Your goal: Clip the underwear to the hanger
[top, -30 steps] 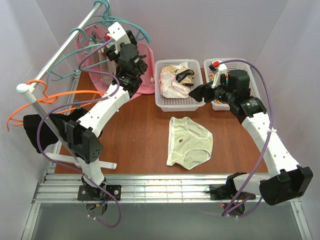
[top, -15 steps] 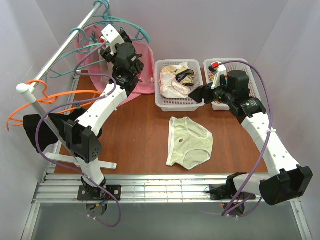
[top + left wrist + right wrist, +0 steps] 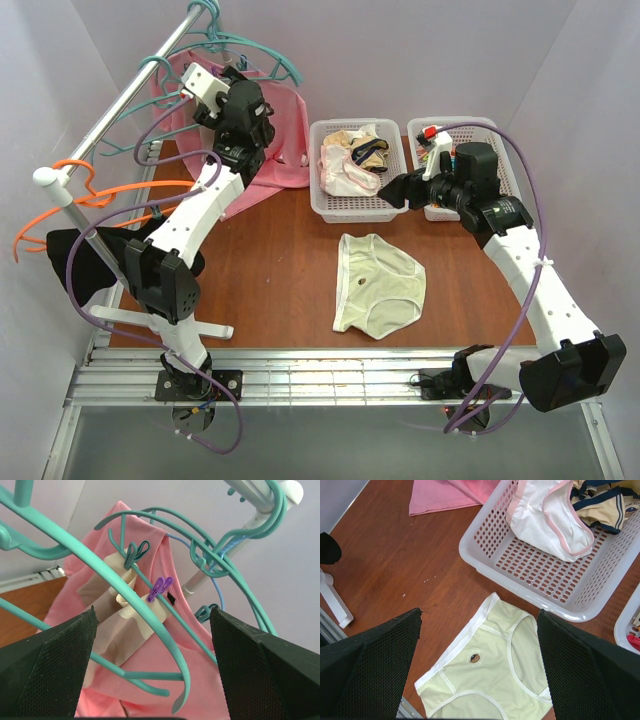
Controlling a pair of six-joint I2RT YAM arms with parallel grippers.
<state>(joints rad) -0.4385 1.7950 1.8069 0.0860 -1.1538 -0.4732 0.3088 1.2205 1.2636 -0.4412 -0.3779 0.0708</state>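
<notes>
The left gripper (image 3: pixel 152 614) has risen to the hanger (image 3: pixel 100 565), jaws spread; best to grip one arm squarely. The right gripper (image 3: pixel 479 614) hangs released over the underwear (image 3: pixel 490 675).

A white basket (image 3: pixel 330 208) on the brown surface (image 3: pixel 270 280) held pink-and-white underwear (image 3: pixel 547 520) and a beige-and-black garment (image 3: pixel 602 502). A second basket (image 3: pixel 416 135) stood just beside it. An orange hanger (image 3: pixel 120 190) hung on the rail (image 3: pixel 115 106), near a black cloth (image 3: pixel 70 262). A pink cloth (image 3: pixel 165 655) hung at the back left.

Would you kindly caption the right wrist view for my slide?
Open right pincer above cream-yellow underwear, flat beside a white basket.
</notes>
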